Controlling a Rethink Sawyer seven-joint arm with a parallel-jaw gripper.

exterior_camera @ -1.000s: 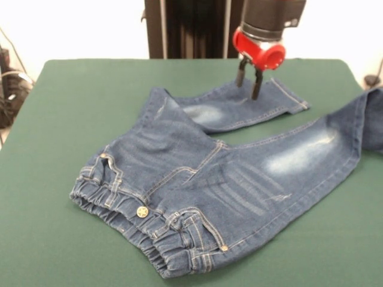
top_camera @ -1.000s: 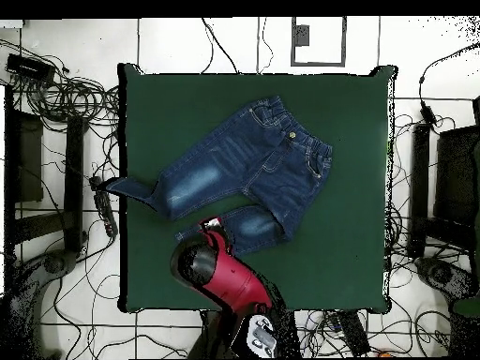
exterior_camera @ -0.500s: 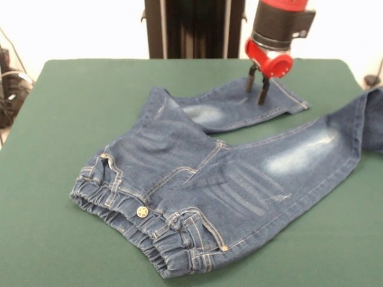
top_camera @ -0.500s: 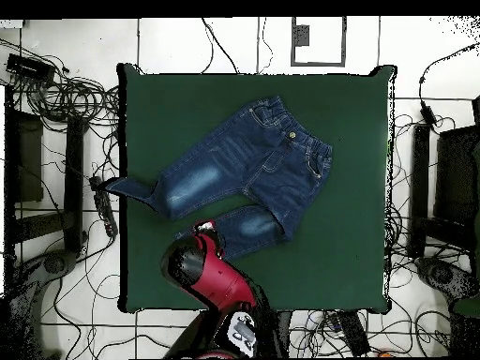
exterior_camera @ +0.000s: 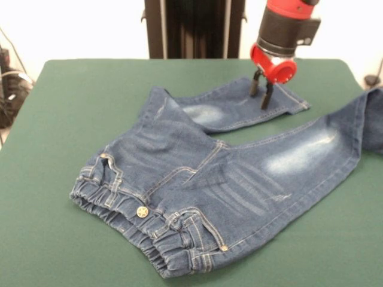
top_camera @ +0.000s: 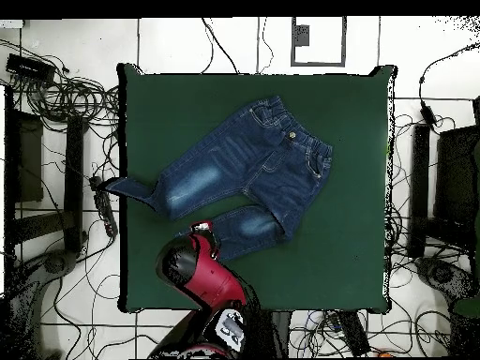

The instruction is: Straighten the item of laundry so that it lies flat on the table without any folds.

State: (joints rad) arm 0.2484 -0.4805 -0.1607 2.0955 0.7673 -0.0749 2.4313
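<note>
Spread across the middle of the large dark green felt-topped table [exterior_camera: 72, 107] [top_camera: 356, 234] lies a small pair of blue denim jeans [exterior_camera: 203, 179] [top_camera: 244, 164] with tan stitching. In the front view the gathered elastic waistband sits toward the lower left, bunched into ripples, with a brass star button [exterior_camera: 142, 211] near its middle and small rivets at the pocket corners. Two front pockets and the fly seam show, and the fabric around the hips is rumpled rather than smooth. Each leg carries a faded whitish patch on the thigh. One leg runs out to the right and reaches the table's edge, where its end hangs over; the overhead view shows that cuff off the table's left side. The other leg is shorter to the eye, angled back toward the table's far side, and lies partly tucked behind the seat, with a fold where it meets the hips.

Above the hem end of that farther leg stands the red and black gripper [exterior_camera: 263, 95] [top_camera: 202, 231], pointing down from a red collar on a black wrist. Its two dark fingers [exterior_camera: 267, 98] are wide open, holding nothing, with their tips at or just on the denim near the cuff; actual contact cannot be told.
</note>
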